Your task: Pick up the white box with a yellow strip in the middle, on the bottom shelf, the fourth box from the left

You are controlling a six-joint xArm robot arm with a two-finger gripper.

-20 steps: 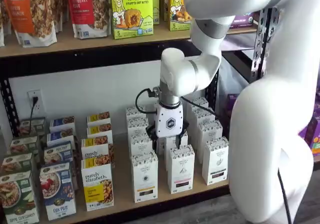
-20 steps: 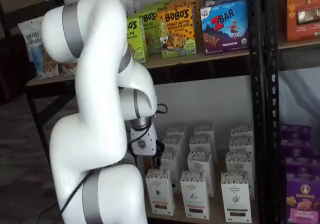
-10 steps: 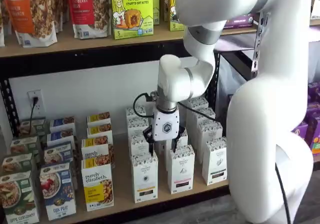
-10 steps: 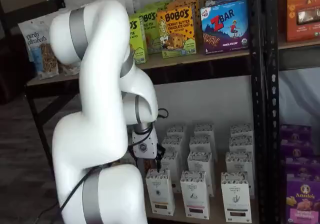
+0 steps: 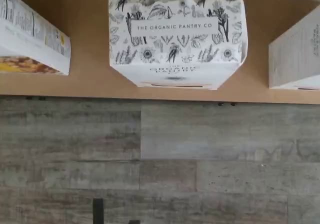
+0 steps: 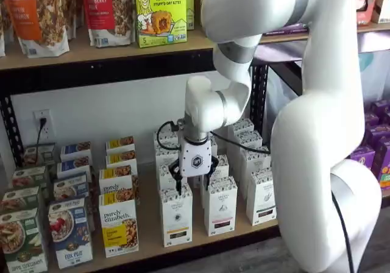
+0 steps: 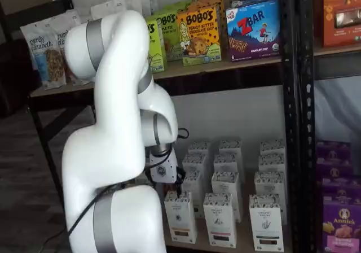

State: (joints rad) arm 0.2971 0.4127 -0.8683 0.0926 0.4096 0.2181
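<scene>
Right now, going left to right along the bottom shelf [image 6: 146,248] in a shelf view, I see cereal boxes [image 6: 70,231] first, then yellow granola boxes [image 6: 119,227]. Next comes the white box [image 6: 177,215], standing at the front of its row, near the edge. My gripper [image 6: 192,183] hangs just above it and a bit in front. My two black fingers are spread apart with nothing between them (both fingers are in front of the box, over the floor). More white boxes [image 6: 220,205] stand to the right, in rows going back. From my wrist view, the white box [image 5: 176,36] is seen from above, with little plant drawings on top, close to the shelf's front edge. Grey wood floor [image 5: 160,164] lies beyond that edge.
</scene>
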